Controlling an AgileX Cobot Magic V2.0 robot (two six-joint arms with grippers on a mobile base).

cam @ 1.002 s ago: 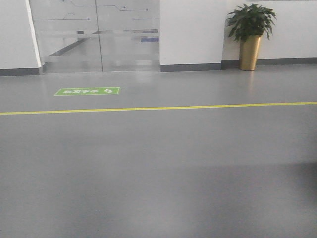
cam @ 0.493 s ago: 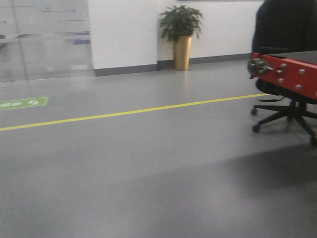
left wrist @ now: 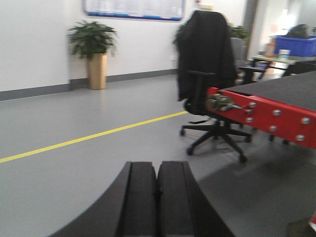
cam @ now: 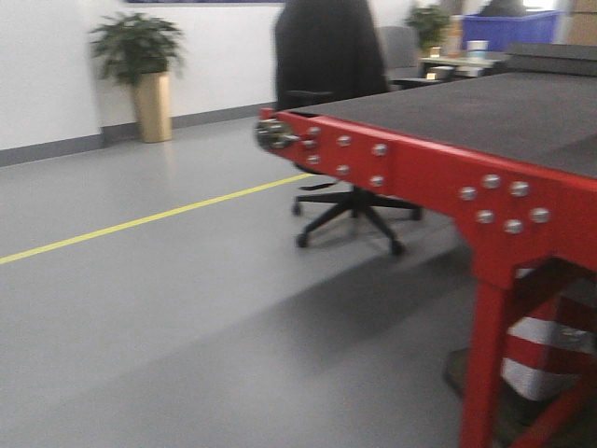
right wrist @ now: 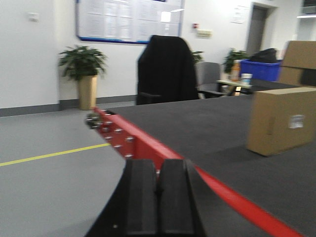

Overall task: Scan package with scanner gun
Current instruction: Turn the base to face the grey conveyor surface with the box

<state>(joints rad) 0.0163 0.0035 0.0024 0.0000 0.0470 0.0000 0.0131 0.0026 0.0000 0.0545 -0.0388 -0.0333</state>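
Note:
The package (right wrist: 283, 121), a plain tan cardboard box with a small white label, stands on the dark grey top of a red-framed table (right wrist: 148, 144) at the right of the right wrist view. My right gripper (right wrist: 158, 164) is shut and empty, hanging at the table's near edge, well short of the box. My left gripper (left wrist: 157, 166) is also shut and empty, over bare grey floor left of the table (left wrist: 276, 112). The scanner gun is out of view. The front view shows the table (cam: 420, 173) but neither gripper.
An office chair draped with a black jacket (cam: 326, 56) stands at the table's far corner. A potted plant (cam: 140, 56) is against the white wall, and a yellow line (cam: 140, 222) crosses the floor. A larger cardboard box (right wrist: 301, 54) and a blue bin (right wrist: 256, 69) sit behind.
The front view has swung to the right. The plant slid from the right side to the left, the glass doors left the frame, and the red table and chair came in.

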